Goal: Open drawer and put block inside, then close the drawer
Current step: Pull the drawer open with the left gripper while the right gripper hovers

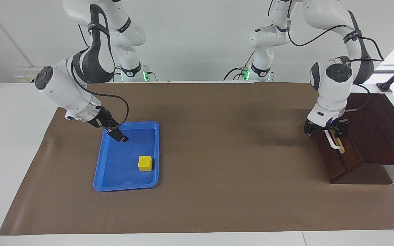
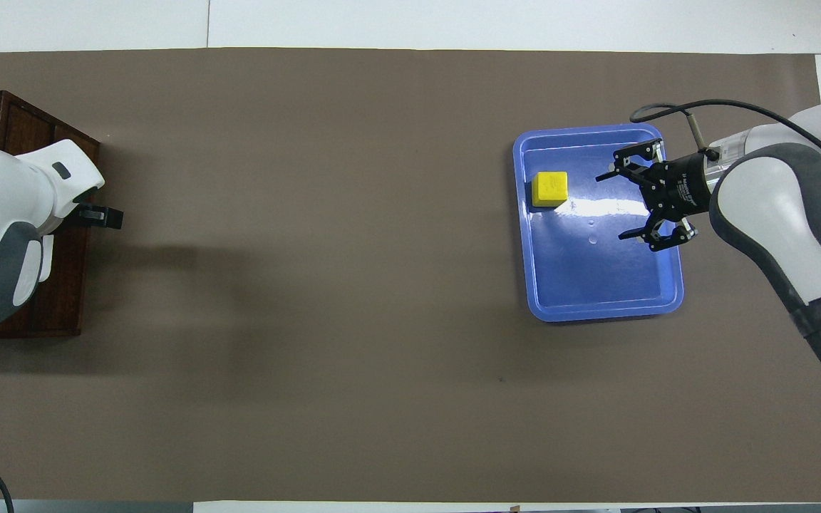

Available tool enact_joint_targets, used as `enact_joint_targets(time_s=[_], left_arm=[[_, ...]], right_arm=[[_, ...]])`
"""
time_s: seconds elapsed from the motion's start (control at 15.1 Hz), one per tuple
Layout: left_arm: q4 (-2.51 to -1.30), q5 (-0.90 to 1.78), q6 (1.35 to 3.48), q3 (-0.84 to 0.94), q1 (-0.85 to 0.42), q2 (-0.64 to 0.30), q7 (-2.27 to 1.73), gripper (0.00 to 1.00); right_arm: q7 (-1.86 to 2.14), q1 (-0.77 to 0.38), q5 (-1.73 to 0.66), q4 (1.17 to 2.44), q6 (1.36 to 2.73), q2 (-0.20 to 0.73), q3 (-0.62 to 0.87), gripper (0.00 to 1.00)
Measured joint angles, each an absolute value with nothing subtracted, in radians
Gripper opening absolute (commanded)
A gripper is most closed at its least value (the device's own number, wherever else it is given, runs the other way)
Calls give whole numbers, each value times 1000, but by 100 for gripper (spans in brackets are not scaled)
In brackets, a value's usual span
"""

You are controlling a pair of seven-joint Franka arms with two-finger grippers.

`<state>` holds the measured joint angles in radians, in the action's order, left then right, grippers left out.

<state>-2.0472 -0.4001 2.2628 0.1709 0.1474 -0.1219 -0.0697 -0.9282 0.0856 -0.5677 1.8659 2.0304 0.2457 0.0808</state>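
The drawer (image 1: 333, 153) is shut, with the spread left gripper (image 1: 326, 130) at its white handle (image 1: 333, 141), not yet clamping it, so opening comes next, while the block (image 1: 145, 163) lies in the blue tray (image 1: 101, 171) a little to the side of the spread right gripper (image 2: 628, 203).

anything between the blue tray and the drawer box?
Nothing. In both views the stretch from the blue tray to the drawer is bare brown table cover, with only shadow on it.
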Motion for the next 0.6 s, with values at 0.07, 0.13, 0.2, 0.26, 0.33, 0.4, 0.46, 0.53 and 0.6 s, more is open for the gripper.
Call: enact_joint_targets(time_s=[0.07,0.13,0.2,0.26,0.33,0.4,0.46,0.53,0.6], left_arm=[[-2054,-405,2268,173,145,-124,-86,100],[-2056,-407,2274,173,140,-126,-98,100],[-2056,-407,2282,174,133,-128,-115,100],[-2055,-407,2287,175,119,-129,-144,100],[-2054,-407,2288,176,94,-130,-186,100],[-2054,-407,2288,178,57,-131,-240,100],[-2054,-407,2288,178,13,-131,-301,100],[-2054,-407,2288,180,-31,-133,-358,100],[-2054,-407,2285,182,-70,-135,-405,100]], right_arm=[[-951,86,-608,1863,2040,268,80,100],[-963,88,-634,1856,2042,290,79,100],[-971,93,-657,1847,2041,310,78,100],[-974,96,-689,1839,2039,328,78,100],[-974,98,-722,1830,2038,346,78,100],[-974,99,-742,1820,2038,364,78,100],[-974,99,-752,1804,2035,384,78,100],[-974,99,-760,1785,2025,405,78,100],[-974,100,-762,1768,2016,424,78,100]])
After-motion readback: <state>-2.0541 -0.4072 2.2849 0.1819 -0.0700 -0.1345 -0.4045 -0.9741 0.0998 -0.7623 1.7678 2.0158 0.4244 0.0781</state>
